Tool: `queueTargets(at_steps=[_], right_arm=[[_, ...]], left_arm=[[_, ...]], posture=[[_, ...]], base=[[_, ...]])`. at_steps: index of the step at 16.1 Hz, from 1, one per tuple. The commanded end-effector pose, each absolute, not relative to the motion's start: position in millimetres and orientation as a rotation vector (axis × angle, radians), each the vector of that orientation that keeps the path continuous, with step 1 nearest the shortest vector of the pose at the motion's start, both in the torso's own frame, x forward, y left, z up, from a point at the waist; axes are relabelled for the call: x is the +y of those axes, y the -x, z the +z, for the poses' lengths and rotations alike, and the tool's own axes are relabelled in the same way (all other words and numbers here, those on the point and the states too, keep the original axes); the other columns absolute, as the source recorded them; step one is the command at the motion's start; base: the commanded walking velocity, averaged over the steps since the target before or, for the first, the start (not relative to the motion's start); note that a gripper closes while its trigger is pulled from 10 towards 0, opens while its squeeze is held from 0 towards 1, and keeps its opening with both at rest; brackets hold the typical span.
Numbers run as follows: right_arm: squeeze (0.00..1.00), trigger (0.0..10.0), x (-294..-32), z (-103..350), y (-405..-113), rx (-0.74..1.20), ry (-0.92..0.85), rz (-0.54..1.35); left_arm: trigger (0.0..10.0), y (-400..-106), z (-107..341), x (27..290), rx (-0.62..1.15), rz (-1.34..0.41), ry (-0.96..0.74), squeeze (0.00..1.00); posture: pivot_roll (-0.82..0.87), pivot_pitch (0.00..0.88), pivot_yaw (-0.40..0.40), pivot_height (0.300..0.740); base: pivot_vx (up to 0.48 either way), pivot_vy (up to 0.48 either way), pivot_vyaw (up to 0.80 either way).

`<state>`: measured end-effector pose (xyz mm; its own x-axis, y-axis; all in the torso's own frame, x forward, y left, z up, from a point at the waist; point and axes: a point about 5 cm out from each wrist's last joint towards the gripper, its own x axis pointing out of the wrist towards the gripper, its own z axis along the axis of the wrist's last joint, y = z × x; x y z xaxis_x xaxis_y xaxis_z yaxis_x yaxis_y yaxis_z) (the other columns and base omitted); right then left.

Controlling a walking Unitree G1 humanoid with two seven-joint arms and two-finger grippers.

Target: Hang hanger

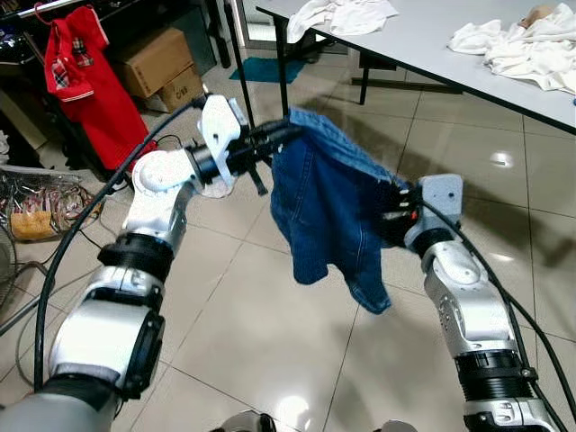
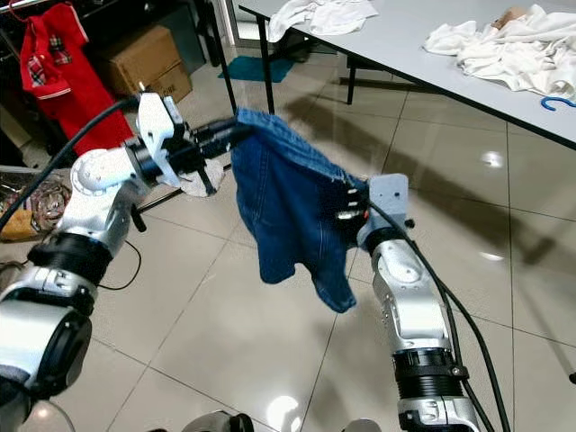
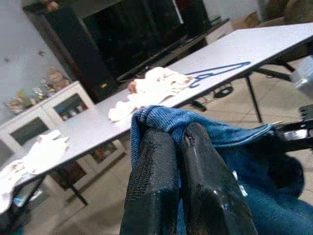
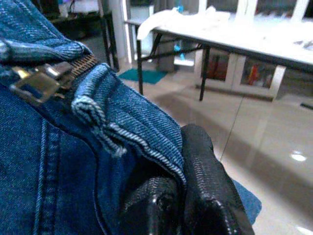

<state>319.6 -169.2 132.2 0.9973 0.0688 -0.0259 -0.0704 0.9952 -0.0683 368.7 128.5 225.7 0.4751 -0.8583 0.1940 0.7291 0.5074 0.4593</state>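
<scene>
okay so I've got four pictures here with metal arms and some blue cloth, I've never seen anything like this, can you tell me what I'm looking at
This is a humanoid robot seen through its own cameras. Two pictures come from its head, looking down at its silver arms; the other two come from cameras on each wrist. Its left hand and right hand each pinch the waistband of blue denim shorts, holding them stretched in the air above a tiled floor. Behind stands a grey table with white cloths and a blue hanger. A red shirt hangs at the left.
</scene>
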Motion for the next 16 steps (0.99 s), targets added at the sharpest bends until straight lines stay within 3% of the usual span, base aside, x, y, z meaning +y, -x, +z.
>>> queueTargets(at_steps=[1,8,12,16], right_arm=[[0.0,0.0,-175,149,-323,-0.055,0.092,0.025],[0.0,0.0,-190,177,-323,-0.215,0.15,-0.097],[0.0,0.0,-193,190,-321,-0.296,0.18,-0.137],[0.0,0.0,-193,214,-319,-0.422,0.245,-0.164]], left_arm=[[0.0,-375,240,147,-0.471,-0.858,-0.35,0.0],[0.0,-388,249,165,-0.49,-0.554,-0.373,0.0],[0.0,-391,247,171,-0.469,-0.47,-0.376,0.0],[0.0,-398,240,185,-0.399,-0.294,-0.251,0.0]], posture=[[-0.18,0.022,0.193,0.74],[-0.18,0.017,0.198,0.74],[-0.18,0.013,0.199,0.74],[-0.18,0.008,0.203,0.74]], base=[[0.0,0.0,0.0],[0.0,0.0,0.0],[0.0,0.0,0.0],[0.0,0.0,0.0]])
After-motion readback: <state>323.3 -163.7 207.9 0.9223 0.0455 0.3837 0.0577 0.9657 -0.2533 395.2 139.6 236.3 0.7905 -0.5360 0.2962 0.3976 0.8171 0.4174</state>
